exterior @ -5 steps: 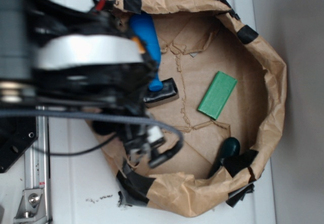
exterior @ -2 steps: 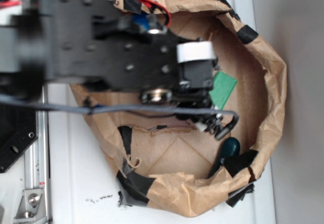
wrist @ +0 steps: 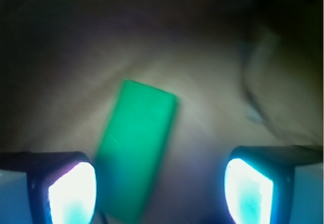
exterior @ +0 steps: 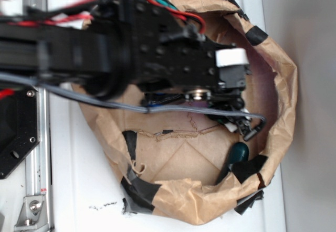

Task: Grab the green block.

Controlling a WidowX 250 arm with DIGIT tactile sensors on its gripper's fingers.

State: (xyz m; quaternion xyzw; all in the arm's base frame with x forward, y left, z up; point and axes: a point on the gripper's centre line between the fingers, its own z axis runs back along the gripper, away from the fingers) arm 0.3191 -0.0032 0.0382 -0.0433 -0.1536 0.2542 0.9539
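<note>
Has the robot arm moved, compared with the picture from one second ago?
Yes. In the exterior view the gripper has swung from the left rim of the paper bag rightward across its floor and now covers the green block.

Two cams — one overhead, one on the wrist

Exterior view looks straight down on the paper bag (exterior: 283, 85) from a fair way up, arm (exterior: 157, 59) covering the middle. Wrist view sits low and close inside, blurry — both share the bag's brown floor (wrist: 202, 107).
</note>
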